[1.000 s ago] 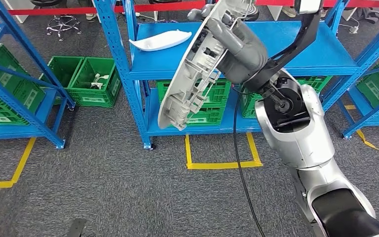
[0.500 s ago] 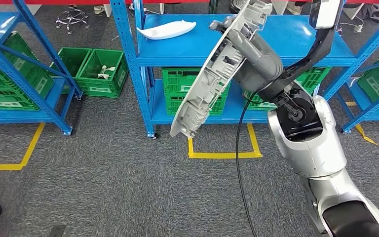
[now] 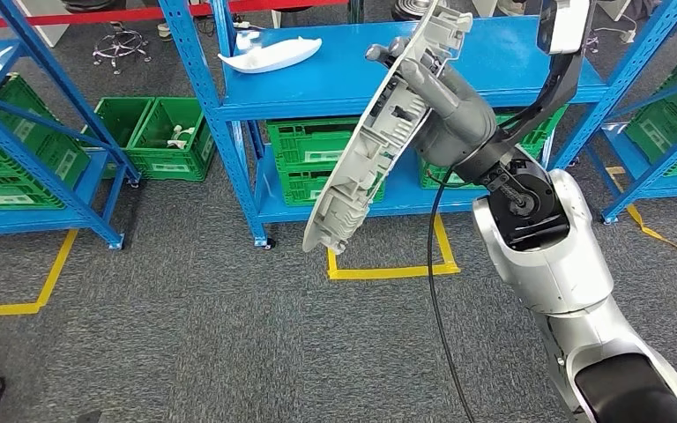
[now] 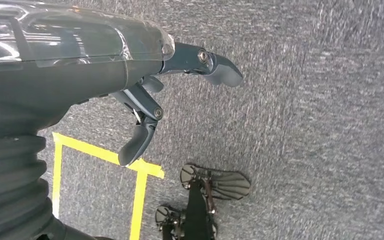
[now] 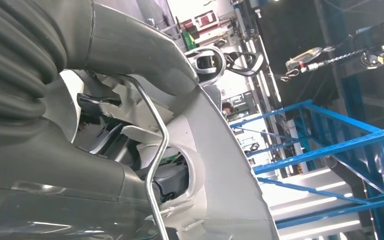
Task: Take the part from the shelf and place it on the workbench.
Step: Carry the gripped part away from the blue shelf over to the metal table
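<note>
My right hand [image 3: 441,106] grips a large oval white plastic part [image 3: 361,159], held up on edge with its ribbed inner side toward me, in front of the blue shelf [image 3: 335,84]. Up close, the right wrist view has the grey thumb [image 5: 130,50] pressed over the part's rim [image 5: 225,150], with a wire bracket across it. My left hand [image 4: 150,100] hangs over the grey carpet holding nothing, its dark fingers [image 4: 220,67] apart. A second white curved part [image 3: 269,55] lies on the shelf's top board at the left.
Green crates [image 3: 317,159] fill the shelf's lower level, and more sit at the left [image 3: 154,137]. Another blue rack [image 3: 26,132] stands far left, one more far right [image 3: 661,123]. Yellow floor tape [image 3: 388,269] marks a box. A black cable [image 3: 432,291] hangs by my arm.
The whole view has shifted as I move: the shelf first drifted right, then back left. The held part stays in my right hand, tilted much the same.
</note>
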Motion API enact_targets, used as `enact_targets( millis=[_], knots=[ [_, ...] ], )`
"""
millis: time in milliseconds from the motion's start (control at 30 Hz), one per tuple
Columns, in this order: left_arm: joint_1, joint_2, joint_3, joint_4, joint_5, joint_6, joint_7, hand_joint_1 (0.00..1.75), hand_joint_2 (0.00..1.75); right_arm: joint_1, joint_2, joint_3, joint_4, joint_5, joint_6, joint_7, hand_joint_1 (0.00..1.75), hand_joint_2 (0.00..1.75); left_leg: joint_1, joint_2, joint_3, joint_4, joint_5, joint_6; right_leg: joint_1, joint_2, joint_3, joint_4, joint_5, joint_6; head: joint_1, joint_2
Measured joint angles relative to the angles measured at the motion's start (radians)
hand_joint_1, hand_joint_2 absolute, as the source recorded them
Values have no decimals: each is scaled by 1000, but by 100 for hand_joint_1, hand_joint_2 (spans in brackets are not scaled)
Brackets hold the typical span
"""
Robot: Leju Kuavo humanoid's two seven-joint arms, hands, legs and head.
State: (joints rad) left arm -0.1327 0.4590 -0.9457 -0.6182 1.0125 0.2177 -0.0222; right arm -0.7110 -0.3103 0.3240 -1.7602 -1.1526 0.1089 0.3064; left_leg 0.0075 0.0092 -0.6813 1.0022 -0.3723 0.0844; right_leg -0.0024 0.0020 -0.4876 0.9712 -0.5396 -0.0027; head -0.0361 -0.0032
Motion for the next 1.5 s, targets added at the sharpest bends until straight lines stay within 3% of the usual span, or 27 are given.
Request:
enact_targets(
  millis=[67,233,300,367,500,600,633,700,733,767,800,833,900,967,1033,1100,1167,1233,1300,1367,1400,1433,1500],
  knots=[
    [0,8,-16,-17,9,0,-6,0,175,1,0,0,2,1,3,0,175,175,1,0,1,-1,-4,-20,0,-1,0,0,-3,0,0,0],
    [0,13,-49,-58,25,19,-20,0,175,3,3,2,0,26,3,-4,175,175,6,-1,3,-5,-15,-88,0,-2,1,1,-11,3,0,0],
    [-1,14,-61,-73,26,29,-20,0,175,1,8,6,0,38,5,-8,175,175,7,-1,2,-6,-18,-98,0,-2,1,-1,-13,5,1,0],
    [-1,14,-71,-86,24,39,-17,0,175,-1,12,11,0,43,5,-10,175,175,6,-2,2,-3,-21,-99,-3,-2,3,-4,-13,7,2,0],
    [-2,23,-94,-104,11,32,-18,0,175,-3,19,22,1,50,11,-10,175,175,0,-4,1,6,-36,-81,-9,-4,12,-14,-18,20,0,0],
    [-4,40,-107,-104,4,10,-43,0,175,-8,20,22,1,53,23,-10,175,175,6,-5,23,-17,-35,-73,-7,-7,19,-8,-33,31,4,0],
    [-6,44,-110,-104,3,4,-48,0,175,-12,20,22,1,55,27,-10,175,175,10,-5,33,-27,-35,-72,-7,-6,5,26,-52,34,8,0],
    [-10,49,-115,-103,2,-3,-55,0,175,-15,22,22,4,57,35,-9,175,175,12,-7,41,-31,-37,-69,-9,-4,-68,159,-110,41,18,0],
    [-11,51,-118,-103,2,-4,-56,0,175,-15,23,23,6,58,36,-8,175,175,12,-9,43,-31,-40,-69,-11,-3,-110,223,-129,46,22,0],
    [-11,52,-120,-103,2,-5,-58,0,175,-14,23,23,8,59,37,-8,175,175,12,-13,44,-30,-42,-70,-13,-3,-142,262,-129,49,25,0],
    [-11,52,-122,-103,2,-3,-60,0,175,-13,24,23,10,60,36,-7,175,175,13,-18,45,-28,-45,-73,-15,-2,-156,263,-107,52,27,0],
    [-11,53,-123,-104,2,3,-61,0,175,-13,24,23,11,61,34,-5,175,175,15,-23,47,-25,-48,-77,-17,-1,-150,223,-66,54,30,0],
    [-11,55,-125,-109,2,25,-62,0,175,-13,26,24,12,62,24,-1,175,175,18,-35,48,-17,-57,-88,-23,23,-110,97,22,56,39,0],
    [-11,60,-127,-120,4,48,-56,0,175,-11,29,26,13,62,15,4,175,175,18,-46,40,-9,-60,-100,-26,47,-84,24,52,49,46,0],
    [-9,68,-130,-134,9,63,-43,0,175,-8,33,29,14,62,9,8,175,175,19,-58,35,-8,-57,-111,-24,41,-82,21,45,33,46,0],
    [-6,76,-132,-150,17,71,-19,0,175,-8,38,34,14,62,7,12,175,175,18,-47,28,4,-67,-120,-25,24,-78,19,46,17,41,0],
    [-7,83,-134,-165,30,75,12,0,175,-10,47,39,15,65,9,11,175,175,18,-17,-10,82,-111,-125,-23,6,-70,13,46,3,29,0],
    [-6,85,-136,-177,44,78,38,0,175,-11,59,44,19,70,13,10,175,175,18,-4,-78,210,-163,-127,-17,-11,-67,14,41,-6,17,0],
    [-4,80,-140,-184,55,79,46,0,175,-12,70,50,25,74,17,10,175,175,18,-3,-113,267,-165,-125,-11,-29,-62,15,35,-9,13,0],
    [-4,74,-144,-187,62,77,38,0,175,-17,79,57,30,77,19,9,175,175,15,7,-73,185,-104,-116,-6,-45,-52,17,25,-7,11,0],
    [-4,72,-145,-187,62,70,31,0,175,-20,81,60,32,78,20,10,175,175,10,28,-40,125,-78,-111,-4,-53,-46,18,19,-4,11,0],
    [-5,71,-147,-186,62,58,20,0,175,-25,82,63,33,79,23,10,175,175,3,48,-11,70,-61,-104,0,-59,-42,19,13,0,10,0],
    [-7,66,-149,-180,61,23,-9,0,175,-34,82,69,37,77,26,15,175,175,-10,71,12,28,-64,-94,5,-74,-37,20,5,11,10,0]
  ],
)
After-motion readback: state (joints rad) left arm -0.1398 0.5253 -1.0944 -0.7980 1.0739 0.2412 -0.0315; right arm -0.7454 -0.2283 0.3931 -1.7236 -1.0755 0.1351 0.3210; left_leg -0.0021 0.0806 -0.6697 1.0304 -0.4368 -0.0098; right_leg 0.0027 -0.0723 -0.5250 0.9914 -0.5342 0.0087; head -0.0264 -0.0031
